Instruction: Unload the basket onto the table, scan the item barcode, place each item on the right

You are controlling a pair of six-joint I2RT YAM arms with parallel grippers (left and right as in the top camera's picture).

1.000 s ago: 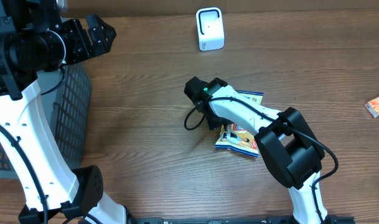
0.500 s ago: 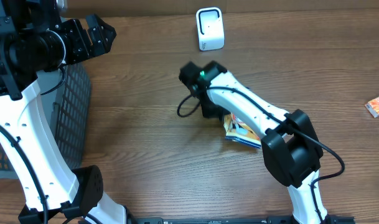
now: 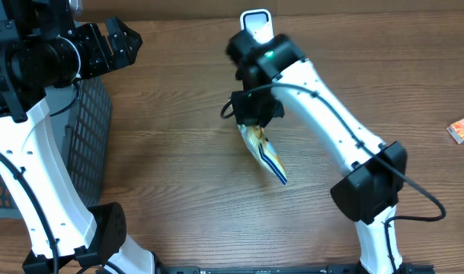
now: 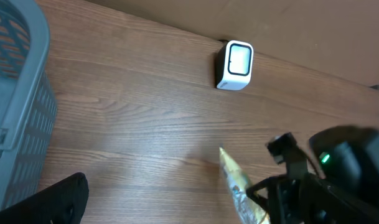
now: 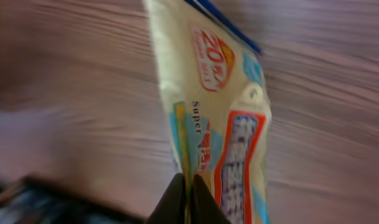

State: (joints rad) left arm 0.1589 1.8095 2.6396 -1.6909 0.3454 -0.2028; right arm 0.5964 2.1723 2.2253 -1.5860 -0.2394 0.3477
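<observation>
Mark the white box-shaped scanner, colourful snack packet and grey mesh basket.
white box-shaped scanner (image 4: 238, 61): left wrist view, lit front window.
colourful snack packet (image 5: 214, 118): right wrist view, printed face.
grey mesh basket (image 4: 27, 81): left wrist view, rim.

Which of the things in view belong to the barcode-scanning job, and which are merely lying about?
In the job: snack packet, pinched in the right gripper; white scanner.
Lying about: grey basket; small orange packet.

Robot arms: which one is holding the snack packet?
The right gripper: it is shut on the packet. The left gripper is open and empty, by the basket.
</observation>
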